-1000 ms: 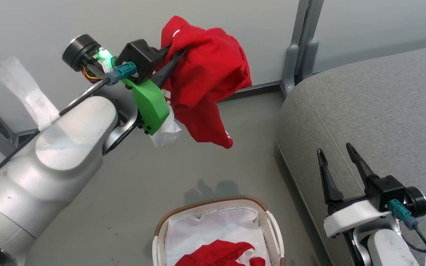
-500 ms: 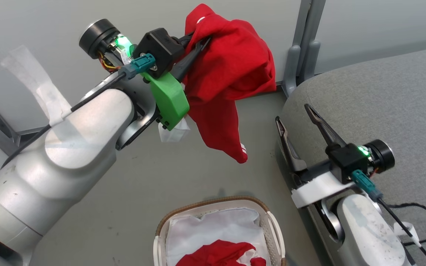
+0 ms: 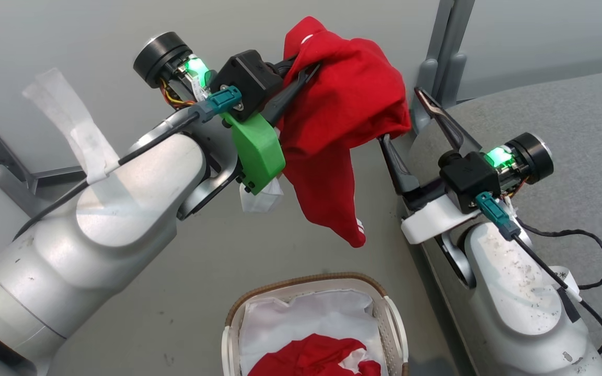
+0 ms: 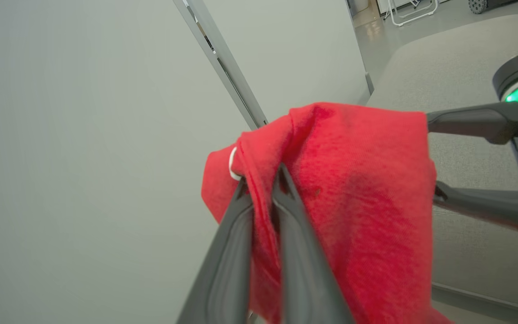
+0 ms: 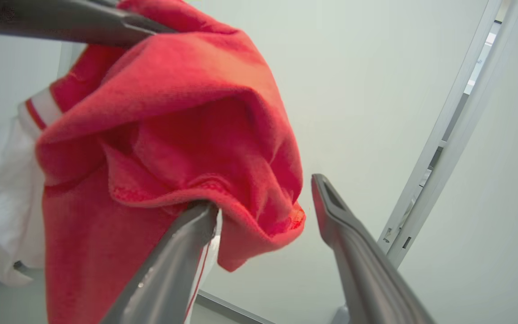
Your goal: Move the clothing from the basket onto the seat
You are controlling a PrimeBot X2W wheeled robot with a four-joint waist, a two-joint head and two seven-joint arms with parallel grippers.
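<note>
A: Head view, quick. Left gripper (image 3: 311, 67) is clamped on a red garment (image 3: 348, 104), up in the air over the floor (image 3: 201, 261), left of the seat (image 3: 567, 115).
B: Right gripper (image 3: 400, 115)?
A: Spread wide, holding nothing, right at the garment's edge by the seat corner. Basket (image 3: 384, 324) sits on the floor below. Second red garment (image 3: 316, 357) lies inside it on the white liner (image 3: 306, 313).
B: Left wrist view?
A: Fingers pinched tight on a fold of the red garment, with the seat beyond it.
B: Right wrist view?
A: Wide apart. One finger against the cloth, a fold hanging in the gap, not gripped.
</note>
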